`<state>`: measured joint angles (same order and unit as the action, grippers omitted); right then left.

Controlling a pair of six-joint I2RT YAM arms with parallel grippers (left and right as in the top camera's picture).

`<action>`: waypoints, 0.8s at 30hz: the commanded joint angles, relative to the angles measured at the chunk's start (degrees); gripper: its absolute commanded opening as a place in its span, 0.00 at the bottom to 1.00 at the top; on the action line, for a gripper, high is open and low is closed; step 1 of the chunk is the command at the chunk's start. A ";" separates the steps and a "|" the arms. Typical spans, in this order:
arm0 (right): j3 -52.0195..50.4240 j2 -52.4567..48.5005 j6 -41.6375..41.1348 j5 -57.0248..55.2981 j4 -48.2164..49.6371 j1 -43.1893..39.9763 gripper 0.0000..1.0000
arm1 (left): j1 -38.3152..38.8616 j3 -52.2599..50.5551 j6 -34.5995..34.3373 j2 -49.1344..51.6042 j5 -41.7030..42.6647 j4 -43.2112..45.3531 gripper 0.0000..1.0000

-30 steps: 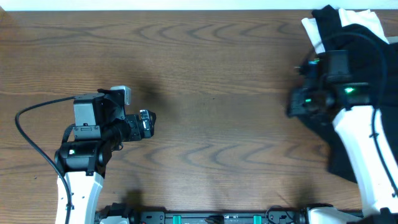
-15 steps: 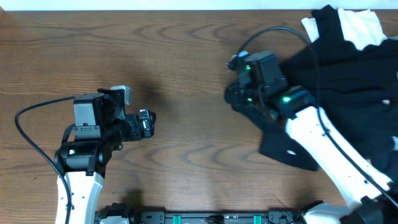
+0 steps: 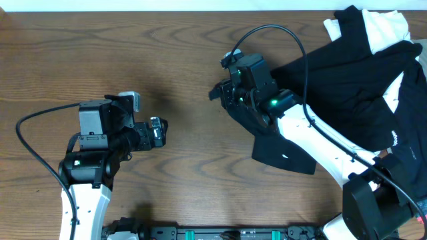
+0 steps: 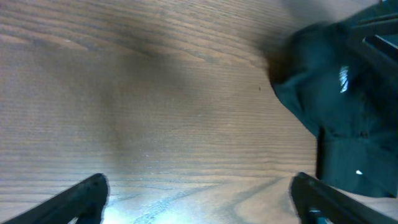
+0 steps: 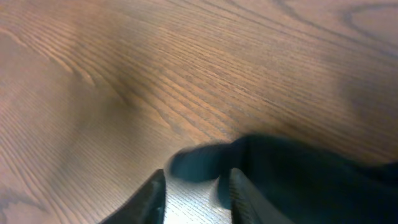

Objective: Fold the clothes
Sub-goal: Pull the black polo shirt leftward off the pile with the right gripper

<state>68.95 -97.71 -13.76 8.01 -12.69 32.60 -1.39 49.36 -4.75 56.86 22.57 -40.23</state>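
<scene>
A black garment (image 3: pixel 333 87) lies spread from the far right of the table toward the middle, with small white lettering (image 3: pixel 393 137) near the right edge. My right gripper (image 3: pixel 223 93) sits at its leading left end, with fabric trailing under the arm. In the right wrist view the fingers (image 5: pixel 196 196) are narrowly set and black cloth (image 5: pixel 298 174) bunches at the right finger. My left gripper (image 3: pixel 159 132) is open and empty over bare wood at the left. In the left wrist view (image 4: pixel 199 199) the black cloth (image 4: pixel 336 106) shows at the far right.
More black and white clothes (image 3: pixel 383 23) are piled at the far right corner. The wooden table (image 3: pixel 167 60) has its far edge along the top of the overhead view. A black cable (image 3: pixel 30 127) loops left of the left arm.
My right arm has swept left from the pile at the right edge to the table's middle, dragging the black garment out with it. The left arm has not moved.
</scene>
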 commanded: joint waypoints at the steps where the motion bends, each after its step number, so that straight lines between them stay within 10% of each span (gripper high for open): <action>1: 0.72 2.91 0.76 -3.21 -0.76 -0.68 0.40 | 0.24 1.11 -0.46 0.07 0.79 0.26 0.98; 24: 0.72 22.82 1.14 -11.23 -44.15 -29.20 0.56 | 27.98 1.11 -14.69 27.23 0.79 30.23 0.98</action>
<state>69.47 -74.96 -12.82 -2.66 -55.99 5.02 23.97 49.50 -15.33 79.92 22.83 -13.61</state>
